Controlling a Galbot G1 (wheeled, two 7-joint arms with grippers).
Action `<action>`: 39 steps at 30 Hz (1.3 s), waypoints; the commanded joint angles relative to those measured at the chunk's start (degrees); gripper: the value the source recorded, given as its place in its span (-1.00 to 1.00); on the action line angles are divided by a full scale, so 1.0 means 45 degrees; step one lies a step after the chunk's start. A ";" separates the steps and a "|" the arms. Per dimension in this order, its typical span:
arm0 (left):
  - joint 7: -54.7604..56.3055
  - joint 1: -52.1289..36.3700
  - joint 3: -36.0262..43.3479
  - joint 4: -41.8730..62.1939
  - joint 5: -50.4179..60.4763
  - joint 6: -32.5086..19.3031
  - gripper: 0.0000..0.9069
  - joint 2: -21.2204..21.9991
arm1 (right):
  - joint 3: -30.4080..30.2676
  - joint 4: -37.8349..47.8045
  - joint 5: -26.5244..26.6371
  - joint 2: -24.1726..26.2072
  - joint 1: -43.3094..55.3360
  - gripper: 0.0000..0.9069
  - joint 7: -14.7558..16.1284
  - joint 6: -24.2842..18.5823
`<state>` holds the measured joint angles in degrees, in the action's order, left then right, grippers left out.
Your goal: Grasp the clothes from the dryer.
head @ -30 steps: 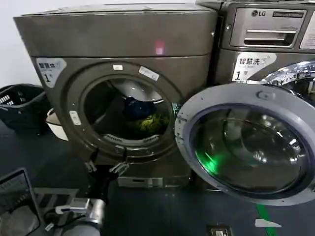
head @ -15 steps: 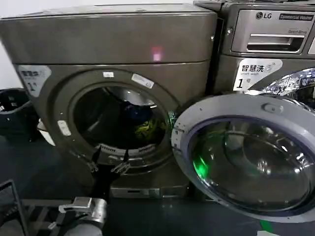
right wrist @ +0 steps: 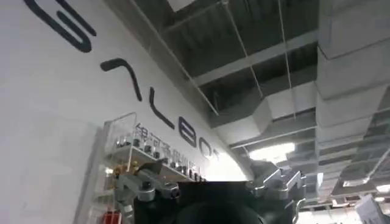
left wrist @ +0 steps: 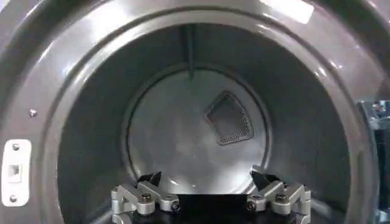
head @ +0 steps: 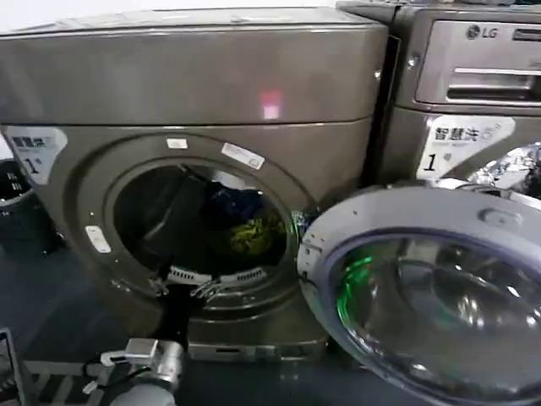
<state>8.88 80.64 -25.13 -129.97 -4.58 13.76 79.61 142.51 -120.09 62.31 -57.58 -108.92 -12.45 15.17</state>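
Bronze-grey dryer (head: 203, 85), yellow-green and seemingly navy clothes (head: 249, 227) inside, left tool (head: 182, 288) spread.

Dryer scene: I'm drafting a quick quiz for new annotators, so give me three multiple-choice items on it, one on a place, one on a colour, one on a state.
1. Where are the clothes?
A. inside the dryer drum
B. on the floor
C. on top of the dryer

2. What colour is the small light on the dryer's front?
A. blue
B. pink-red
C. white

3. How is the left tool?
A. shut on the clothes
B. open at the porthole's lower rim
C. deep inside the drum

A: the yellow-green and navy bundle lies in the drum.
B: it glows pink-red.
C is wrong; B: its fingers are spread, holding nothing.
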 commanded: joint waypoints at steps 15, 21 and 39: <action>-0.0010 -0.0346 0.0207 0.0421 0.0015 -0.0024 1.00 0.0080 | -0.0028 0.0015 -0.0250 -0.0139 0.0039 1.00 -0.0023 0.0111; -0.0023 -0.1048 0.0197 0.1106 -0.0065 -0.0102 1.00 0.0119 | 0.0268 0.0047 -0.0456 -0.0030 0.0006 1.00 -0.0022 0.1244; -0.5251 -1.0399 0.0934 1.2514 0.1388 -0.0247 1.00 -0.0589 | 0.0577 0.0009 -0.0739 0.0283 0.0067 1.00 -0.0177 0.2312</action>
<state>1.98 50.38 -21.59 -97.07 -3.98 12.68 79.07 145.11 -120.05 59.21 -56.45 -108.79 -13.19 24.77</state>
